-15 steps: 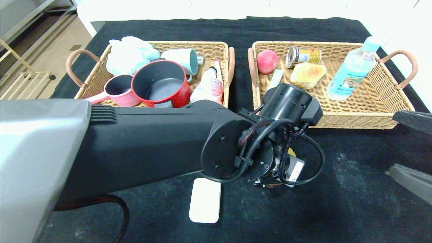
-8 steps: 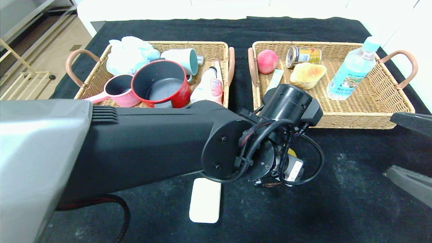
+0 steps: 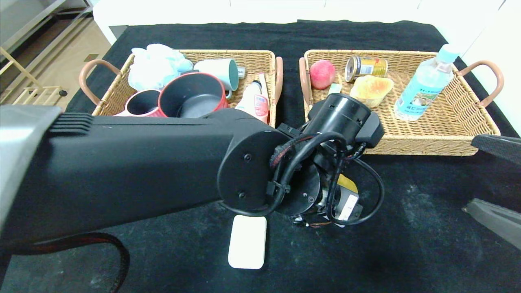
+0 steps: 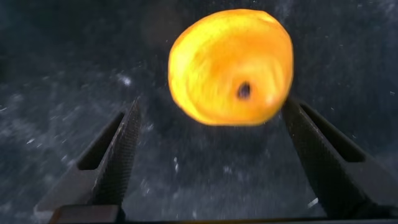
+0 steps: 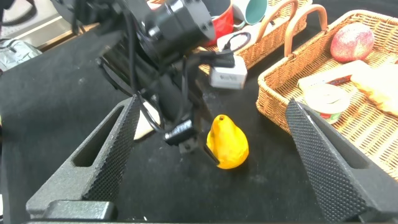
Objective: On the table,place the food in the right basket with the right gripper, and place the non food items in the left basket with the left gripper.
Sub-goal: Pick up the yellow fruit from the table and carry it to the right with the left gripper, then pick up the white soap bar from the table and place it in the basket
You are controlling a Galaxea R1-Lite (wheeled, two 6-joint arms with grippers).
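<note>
Fingers of the left gripper (image 4: 208,124) have spread wide and the arm has lifted a bit, so the yellow pear (image 5: 227,143) sits free on the black surface (image 3: 407,228). Pear is food, so I think the open, empty right gripper (image 5: 211,155) nearby should take it. White walls behind.

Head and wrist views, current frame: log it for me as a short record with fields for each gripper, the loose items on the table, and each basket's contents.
left gripper: open, fingers astride the yellow pear, not gripping it
right gripper: open, back from the work at the table's right edge
loose on table: yellow pear, white soap bar
left basket: red pot, pink cup, white mug, bath pouf, bottle
right basket: peach, can, bread, water bottle
</note>
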